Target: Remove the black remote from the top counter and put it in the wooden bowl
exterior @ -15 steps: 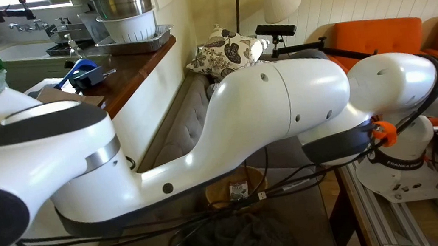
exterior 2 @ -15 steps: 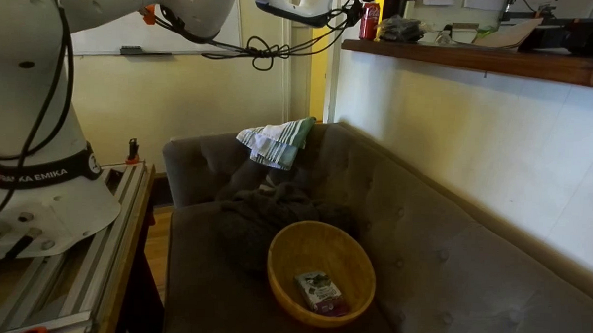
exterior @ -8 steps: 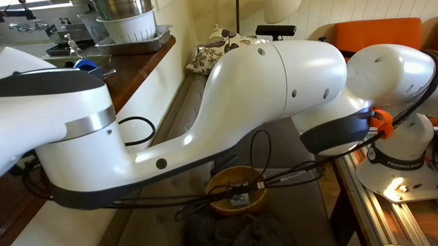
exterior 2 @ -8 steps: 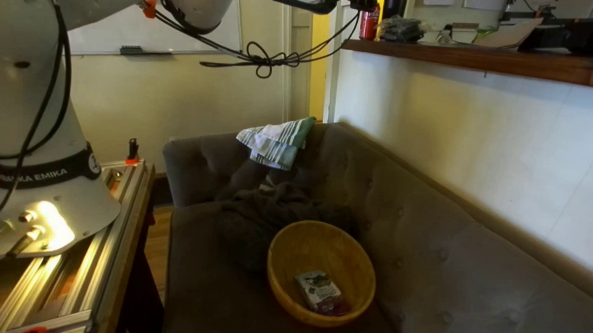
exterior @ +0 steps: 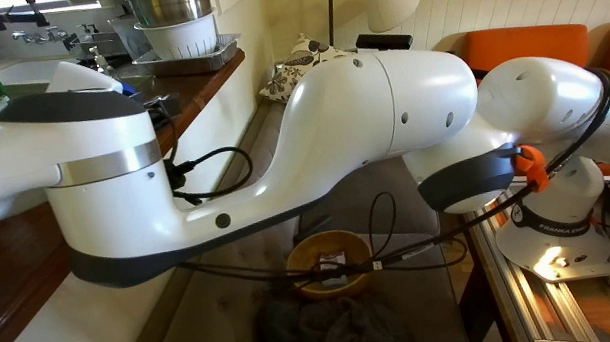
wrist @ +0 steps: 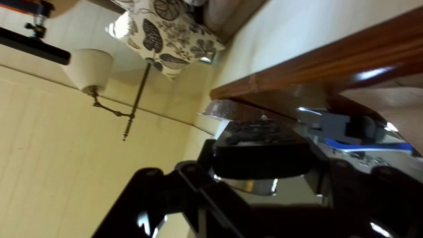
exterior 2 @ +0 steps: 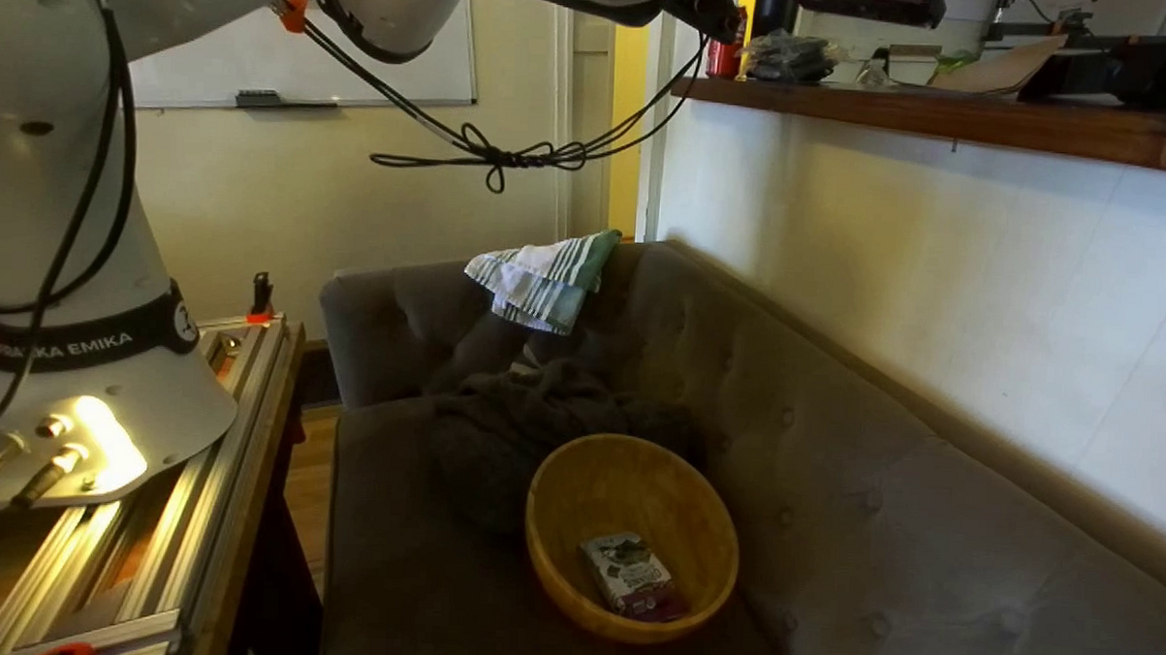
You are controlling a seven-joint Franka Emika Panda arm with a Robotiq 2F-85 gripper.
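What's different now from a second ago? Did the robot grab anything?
The robot arm rose in both exterior views, and its wires now droop lower in an exterior view. A bright light patch appeared on its base. The gripper holds the black remote, but the earlier pictures don't show when it grabbed it. The wooden bowl, the packet inside and the striped towel stayed put.

Harsh glare on the robot base (exterior 2: 119,428) (wrist view blurry)
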